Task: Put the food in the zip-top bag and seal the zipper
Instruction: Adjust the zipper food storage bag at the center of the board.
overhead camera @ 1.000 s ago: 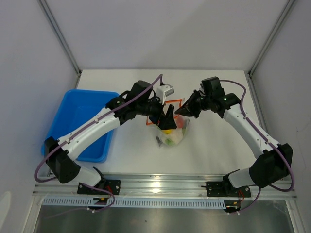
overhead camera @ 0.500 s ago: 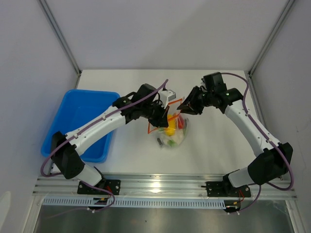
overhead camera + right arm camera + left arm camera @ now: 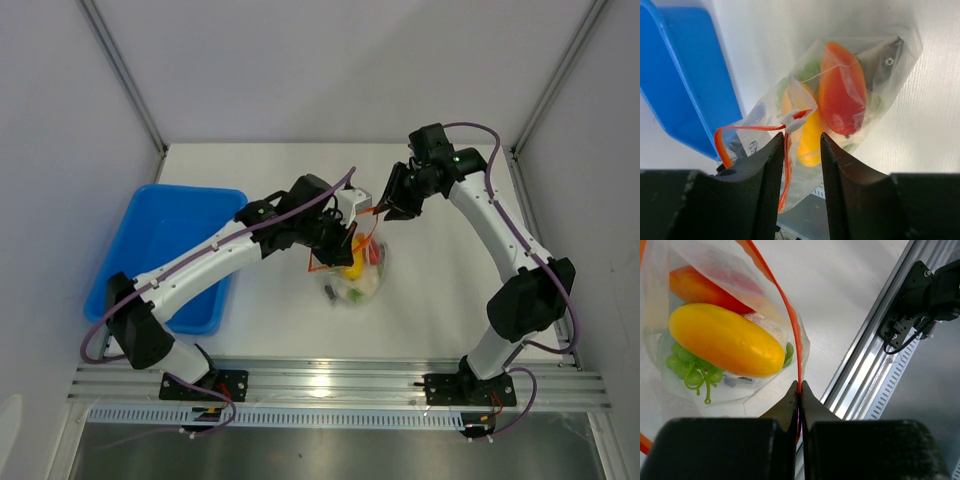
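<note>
The zip-top bag [image 3: 356, 284] lies mid-table, clear and crinkly, with the food inside: a yellow oval fruit [image 3: 725, 340], a red-orange piece [image 3: 695, 287] and green grape-like bits [image 3: 690, 375]. My left gripper [image 3: 800, 385] is shut on the orange-red zipper [image 3: 785, 305] at the bag's mouth edge. My right gripper [image 3: 801, 136] is open above the bag. The zipper's white slider [image 3: 790, 121] sits just beyond its fingertips, and the strip [image 3: 750, 128] runs alongside one finger. In the top view the left gripper [image 3: 347, 240] and right gripper [image 3: 380, 210] meet at the bag's mouth.
A blue tray [image 3: 160, 240] stands left of the bag, under the left arm. The aluminium rail [image 3: 340, 380] runs along the table's near edge. White walls and frame posts close in the back and sides.
My left gripper has closed on the zipper strip. My right gripper has opened off the strip and drawn back a little, its arm swinging toward the rear.
</note>
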Available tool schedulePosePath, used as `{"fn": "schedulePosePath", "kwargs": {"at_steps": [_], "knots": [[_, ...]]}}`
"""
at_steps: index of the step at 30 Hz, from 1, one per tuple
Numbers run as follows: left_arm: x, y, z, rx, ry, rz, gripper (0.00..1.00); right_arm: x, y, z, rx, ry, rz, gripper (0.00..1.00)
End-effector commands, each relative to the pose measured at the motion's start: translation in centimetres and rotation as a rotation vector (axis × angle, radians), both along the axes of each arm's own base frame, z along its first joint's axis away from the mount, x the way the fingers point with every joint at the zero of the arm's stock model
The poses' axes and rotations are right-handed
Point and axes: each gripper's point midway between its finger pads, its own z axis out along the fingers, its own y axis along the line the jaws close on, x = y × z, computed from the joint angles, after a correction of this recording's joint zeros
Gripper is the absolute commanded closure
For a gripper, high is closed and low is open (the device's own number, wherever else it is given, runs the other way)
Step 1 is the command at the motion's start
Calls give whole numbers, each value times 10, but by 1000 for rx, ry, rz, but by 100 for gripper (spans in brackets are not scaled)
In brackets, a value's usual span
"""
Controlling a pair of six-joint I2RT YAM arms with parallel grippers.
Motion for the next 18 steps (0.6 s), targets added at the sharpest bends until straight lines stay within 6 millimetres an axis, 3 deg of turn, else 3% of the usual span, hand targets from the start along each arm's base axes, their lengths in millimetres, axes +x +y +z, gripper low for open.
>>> {"fn": "schedulePosePath", "kwargs": {"at_steps": [1, 10, 14, 15, 18], "knots": [[1, -9, 16, -30, -41, -27, 99, -2, -7, 0, -38, 2, 7, 63], [2, -9, 12, -8, -42, -34, 99, -8, 1, 6, 22, 1, 29, 73], [2, -9, 14, -7, -49, -42, 99, -7, 2, 9, 32, -17, 31, 87], [1, -7, 12, 0, -46, -43, 99, -6, 2, 11, 34, -27, 31, 97], [0, -2, 7, 20, -50, -42, 99, -4, -1, 17, 30, -62, 24, 100]]}}
